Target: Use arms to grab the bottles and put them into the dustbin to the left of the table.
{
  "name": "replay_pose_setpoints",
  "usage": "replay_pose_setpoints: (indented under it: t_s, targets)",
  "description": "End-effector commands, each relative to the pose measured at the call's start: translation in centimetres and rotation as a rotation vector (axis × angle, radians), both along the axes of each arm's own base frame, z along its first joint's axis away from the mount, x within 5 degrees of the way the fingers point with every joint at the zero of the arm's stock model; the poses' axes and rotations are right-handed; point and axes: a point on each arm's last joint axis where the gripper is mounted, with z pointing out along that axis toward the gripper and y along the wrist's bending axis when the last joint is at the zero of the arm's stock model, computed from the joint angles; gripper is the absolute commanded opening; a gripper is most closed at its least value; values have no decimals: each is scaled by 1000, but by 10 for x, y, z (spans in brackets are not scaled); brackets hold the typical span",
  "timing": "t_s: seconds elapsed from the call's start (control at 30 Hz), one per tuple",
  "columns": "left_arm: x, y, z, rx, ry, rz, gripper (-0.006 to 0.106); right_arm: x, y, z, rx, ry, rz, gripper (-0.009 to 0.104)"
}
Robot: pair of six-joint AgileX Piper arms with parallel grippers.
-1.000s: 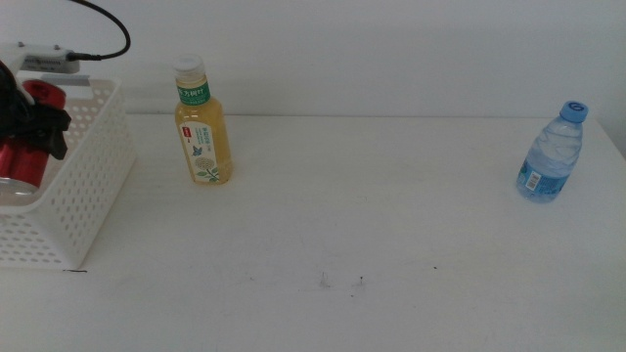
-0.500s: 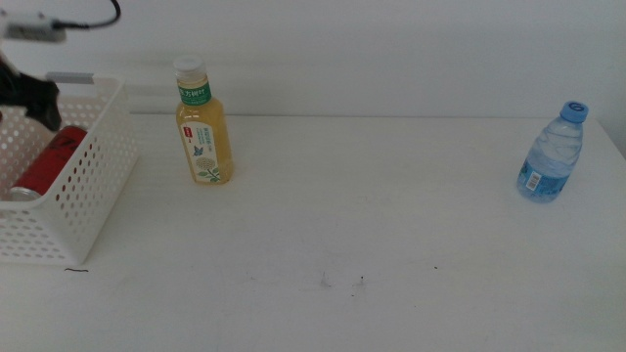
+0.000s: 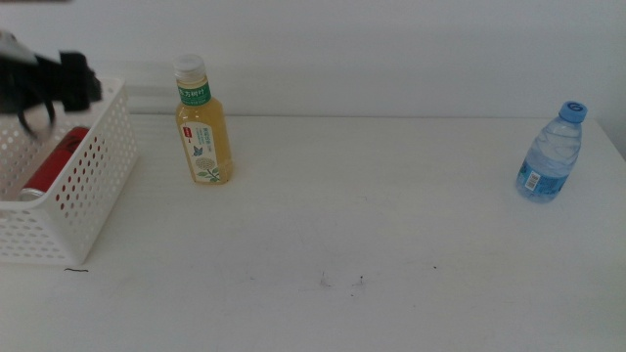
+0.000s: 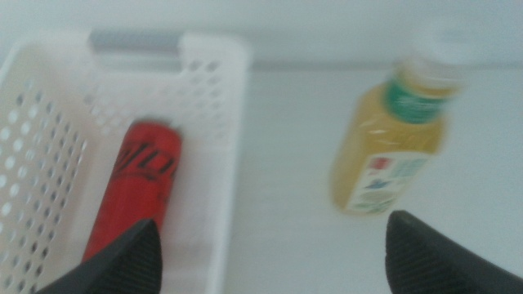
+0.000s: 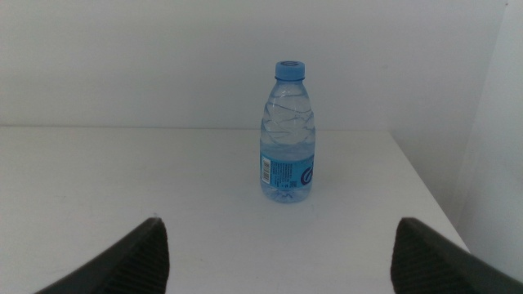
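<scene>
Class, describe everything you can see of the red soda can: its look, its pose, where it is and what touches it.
The red soda can is a slim cylinder, glossy like metal, with dark lettering along its side and a silvery end. It lies on its side inside the white perforated dustbin, near the wall facing the table, resting on the dustbin's floor; whether it presses that wall cannot be told. The left claw hovers above the dustbin, open, not touching the can. The wrist picture is blurred, so the lettering cannot be read.
</scene>
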Motion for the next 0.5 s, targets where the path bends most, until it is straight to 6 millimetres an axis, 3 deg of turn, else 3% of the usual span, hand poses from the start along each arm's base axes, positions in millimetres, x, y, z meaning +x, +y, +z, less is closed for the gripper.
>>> replay_pose_setpoints:
  t_s: [0.0, 0.1, 0.27, 0.37, 0.47]
  targets:
    - [-24, -13, -5, -5, -166, -4, 94, 0, -1, 0, -17, -13, -8, 92]
    - [-56, -24, -25, -12, -338, -21, 94, 0, -1, 0, -17, -13, -8, 92]
    - [-93, -29, -82, 2, -540, -16, 94, 0, -1, 0, -17, -13, -8, 92]
    - [-110, -29, -110, 0, -570, -15, 94, 0, -1, 0, -17, -13, -8, 92]
    - [-117, -30, -125, -8, -554, -15, 94, 0, -1, 0, -17, -13, -8, 92]
